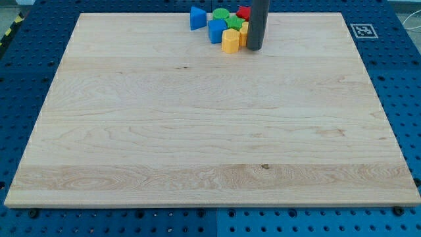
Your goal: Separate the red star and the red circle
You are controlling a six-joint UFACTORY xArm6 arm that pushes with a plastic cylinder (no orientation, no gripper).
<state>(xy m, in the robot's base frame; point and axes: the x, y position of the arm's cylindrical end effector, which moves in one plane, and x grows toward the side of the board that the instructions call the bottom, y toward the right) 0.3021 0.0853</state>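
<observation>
A tight cluster of blocks sits at the view's top, just right of centre. A red block [243, 12] shows only partly behind my rod, so I cannot tell whether it is the star or the circle; no second red block shows. My tip [255, 48] rests on the board at the cluster's right side, touching or nearly touching a yellow block [244, 33]. The rod hides whatever lies right behind it.
In the cluster are a blue triangle [197, 18], a blue block [216, 30], a green circle [220, 14], a green star-like block [233, 24] and a yellow hexagon [230, 41]. The wooden board [210, 131] lies on a blue pegboard; a marker tag [362, 30] is at top right.
</observation>
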